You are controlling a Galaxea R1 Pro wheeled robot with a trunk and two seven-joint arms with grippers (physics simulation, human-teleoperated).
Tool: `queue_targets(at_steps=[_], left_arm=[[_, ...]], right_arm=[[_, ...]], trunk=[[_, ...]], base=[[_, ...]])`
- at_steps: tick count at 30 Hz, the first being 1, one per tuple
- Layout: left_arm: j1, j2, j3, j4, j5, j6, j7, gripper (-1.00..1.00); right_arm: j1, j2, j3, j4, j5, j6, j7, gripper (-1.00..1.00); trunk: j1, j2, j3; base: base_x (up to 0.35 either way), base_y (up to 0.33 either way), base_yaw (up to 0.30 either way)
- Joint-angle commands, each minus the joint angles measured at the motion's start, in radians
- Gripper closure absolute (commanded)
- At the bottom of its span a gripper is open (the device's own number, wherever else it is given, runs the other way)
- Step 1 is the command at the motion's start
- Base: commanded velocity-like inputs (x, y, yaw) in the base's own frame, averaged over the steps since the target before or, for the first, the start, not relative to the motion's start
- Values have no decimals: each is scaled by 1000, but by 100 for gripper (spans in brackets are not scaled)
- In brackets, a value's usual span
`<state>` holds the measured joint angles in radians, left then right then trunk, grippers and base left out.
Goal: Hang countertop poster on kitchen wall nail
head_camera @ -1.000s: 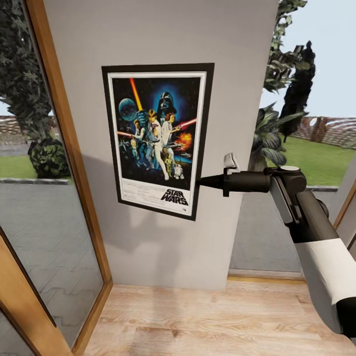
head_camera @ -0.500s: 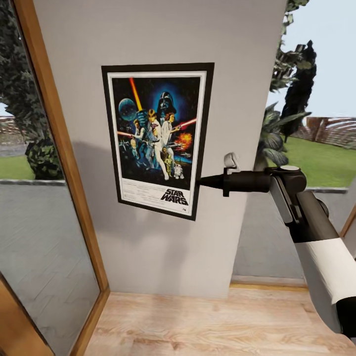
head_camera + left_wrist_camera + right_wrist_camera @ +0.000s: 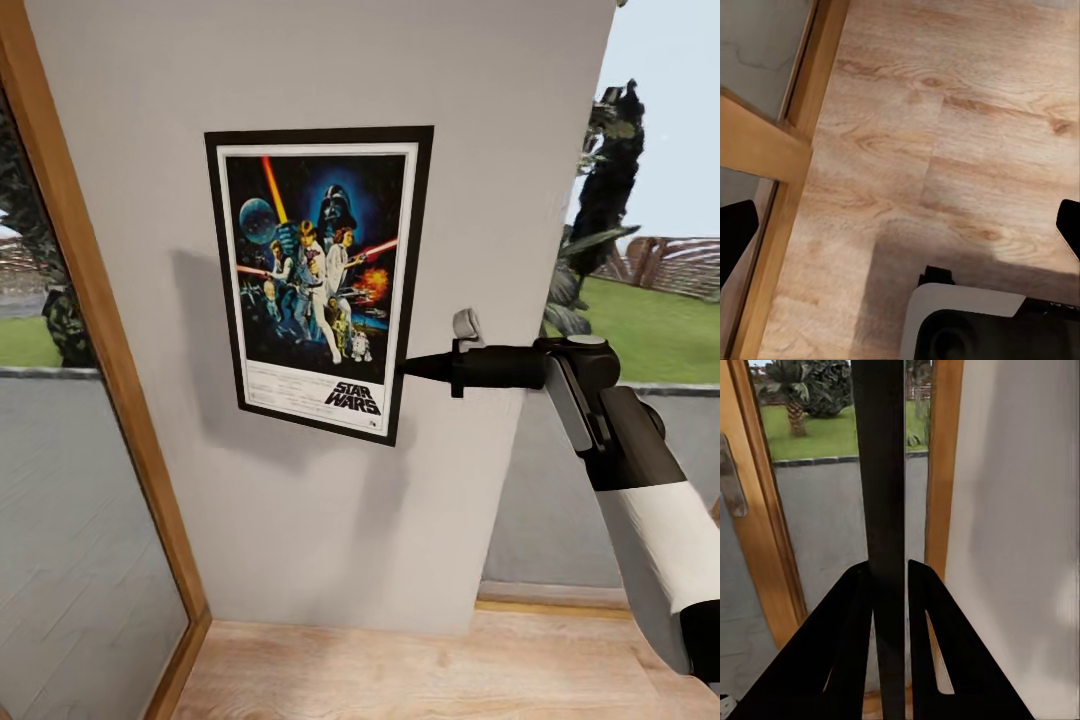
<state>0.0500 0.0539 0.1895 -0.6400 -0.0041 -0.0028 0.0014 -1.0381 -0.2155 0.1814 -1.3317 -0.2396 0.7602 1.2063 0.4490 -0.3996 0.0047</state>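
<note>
— Poster [image 3: 318, 280] is up by the grey wall [image 3: 480, 150]. Has anything changed?
— Only the view has slid; more wall shows now. The right fingers [image 3: 412, 367] still pinch its edge, not hung yet. The left fingers [image 3: 900, 225] are spread open over the floor [image 3: 967, 112].

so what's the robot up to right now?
The right gripper is pinching the right edge of the Star Wars poster, near its lower corner, and holding it up in front of the pale grey wall between two glazed, wood-framed doors. The right wrist view shows its fingers closed on the black frame edge. The left gripper hangs open over the wooden floor, holding nothing. No nail is discernible, so whether the poster is hung is unclear.
</note>
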Motion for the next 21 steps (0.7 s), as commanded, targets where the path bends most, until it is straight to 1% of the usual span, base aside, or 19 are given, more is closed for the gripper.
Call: queue_targets(at_steps=[1,8,15,21], left_arm=[[1,0,1,-1,0,0,0,-100],[1,0,1,-1,0,0,0,-100],[1,-1,1,-1,0,0,0,-100],[1,-1,1,-1,0,1,0,-100]], right_arm=[[0,-1,1,0,-7,9,-1,100],[0,-1,1,0,-7,9,-1,100],[0,-1,1,-1,-7,10,1,100],[0,-1,1,-1,-7,10,1,100]], trunk=[[1,0,0],[1,0,0],[1,0,0],[1,0,0]], base=[[332,0,0],[309,0,0],[109,8,0],[263,75,0]])
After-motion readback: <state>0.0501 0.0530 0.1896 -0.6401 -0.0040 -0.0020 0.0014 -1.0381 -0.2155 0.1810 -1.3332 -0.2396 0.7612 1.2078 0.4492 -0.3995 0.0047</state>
